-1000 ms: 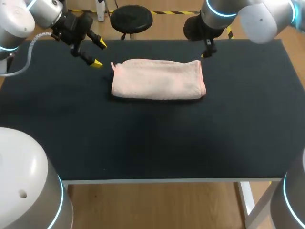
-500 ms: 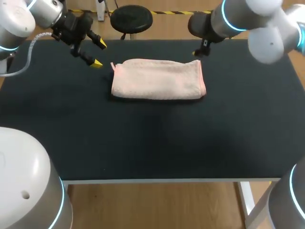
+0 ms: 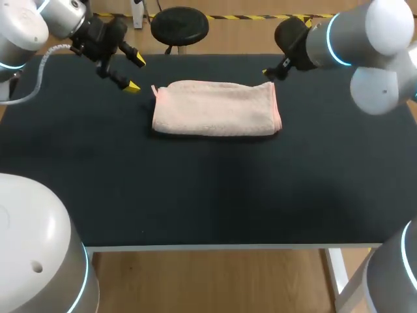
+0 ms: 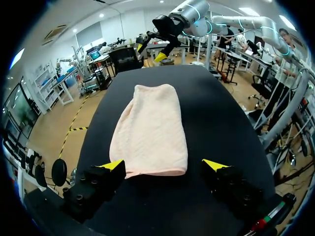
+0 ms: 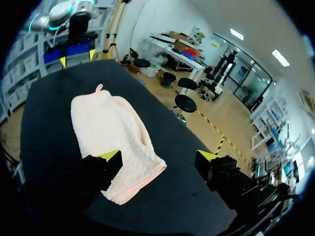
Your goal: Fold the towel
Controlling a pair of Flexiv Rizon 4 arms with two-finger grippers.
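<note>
A pale pink towel (image 3: 215, 107) lies folded into a long rectangle on the black table (image 3: 208, 189), toward the far side. My left gripper (image 3: 135, 73) hangs open just off the towel's far left corner, holding nothing. In the left wrist view the towel (image 4: 150, 130) stretches ahead of the open left gripper (image 4: 165, 166), its near edge between the yellow tips. My right gripper (image 3: 270, 70) hovers open by the towel's far right corner. In the right wrist view the towel (image 5: 115, 132) lies ahead of and under the open right gripper (image 5: 157, 156), untouched.
The black table top (image 3: 326, 163) extends wide to the front and right of the towel. My right arm (image 4: 170, 24) shows beyond the towel's far end in the left wrist view, and my left arm (image 5: 71, 14) shows beyond it in the right wrist view.
My right arm has swung outward to the right, its gripper staying near the towel's far right corner. The left arm and the towel have not moved.
</note>
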